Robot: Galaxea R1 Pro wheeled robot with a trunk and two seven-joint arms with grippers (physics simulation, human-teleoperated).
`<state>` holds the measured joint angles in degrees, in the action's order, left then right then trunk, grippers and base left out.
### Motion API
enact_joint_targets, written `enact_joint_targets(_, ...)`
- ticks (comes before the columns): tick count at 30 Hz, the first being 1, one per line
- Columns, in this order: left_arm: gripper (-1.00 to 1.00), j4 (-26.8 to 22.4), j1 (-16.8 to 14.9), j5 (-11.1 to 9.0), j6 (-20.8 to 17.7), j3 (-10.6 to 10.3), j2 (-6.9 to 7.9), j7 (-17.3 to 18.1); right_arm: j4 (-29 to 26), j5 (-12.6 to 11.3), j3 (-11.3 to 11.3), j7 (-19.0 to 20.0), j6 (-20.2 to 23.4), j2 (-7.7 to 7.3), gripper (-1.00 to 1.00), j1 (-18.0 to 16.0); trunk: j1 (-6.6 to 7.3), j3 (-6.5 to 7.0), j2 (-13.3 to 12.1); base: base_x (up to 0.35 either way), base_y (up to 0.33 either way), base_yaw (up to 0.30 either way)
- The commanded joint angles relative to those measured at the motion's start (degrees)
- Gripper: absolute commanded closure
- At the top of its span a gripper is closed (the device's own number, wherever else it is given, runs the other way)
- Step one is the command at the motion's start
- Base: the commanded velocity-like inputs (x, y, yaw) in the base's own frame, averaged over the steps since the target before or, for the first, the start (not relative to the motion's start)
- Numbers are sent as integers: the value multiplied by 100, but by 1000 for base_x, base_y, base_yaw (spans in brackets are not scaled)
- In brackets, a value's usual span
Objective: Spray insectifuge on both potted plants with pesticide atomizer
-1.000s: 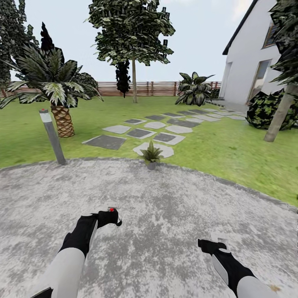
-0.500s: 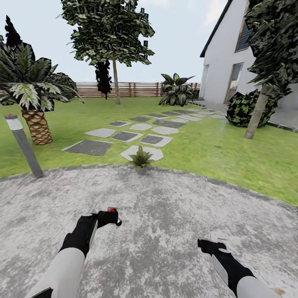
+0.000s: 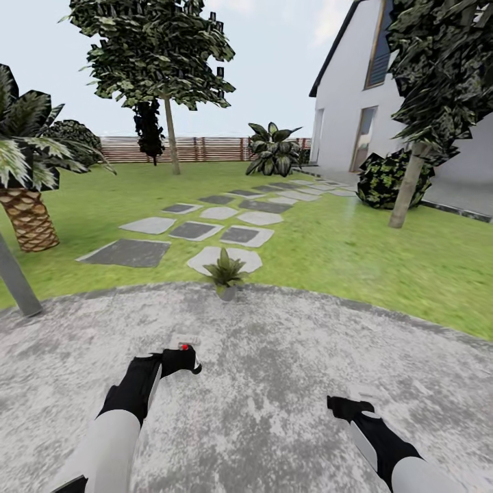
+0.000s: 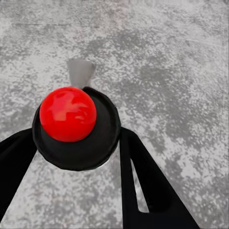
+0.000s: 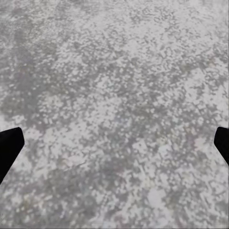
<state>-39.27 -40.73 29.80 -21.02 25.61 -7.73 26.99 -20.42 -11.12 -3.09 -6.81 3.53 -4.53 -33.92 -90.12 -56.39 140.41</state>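
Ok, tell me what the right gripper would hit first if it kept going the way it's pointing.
Most likely the patio itself. The right gripper is open and empty, and its wrist view looks down onto bare mottled paving between the fingertips. How far off the paving is can't be judged.

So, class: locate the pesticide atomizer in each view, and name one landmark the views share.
Head view: pesticide atomizer, red spot on top, in the left tool, lower left of centre.
Left wrist view: its red spot and dark round top, left of centre, between the tool's fingers.
Right wrist view: not in it.
Shared landmark: the mottled grey patio.
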Motion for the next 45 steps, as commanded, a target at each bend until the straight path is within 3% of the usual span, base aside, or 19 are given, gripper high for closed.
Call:
enact_joint_targets(1, 100, -10, -5, 43, -21, 41, -9, 52, -15, -48, -34, -35, 34, -4, -100, 0, -2, -6, 2, 298, 234, -4)
enact_joint_targets(45, 100, -10, -5, 43, -23, 41, -9, 52, -15, -48, -34, -32, 34, -5, -100, 0, -2, -6, 2, 297, 234, 0)
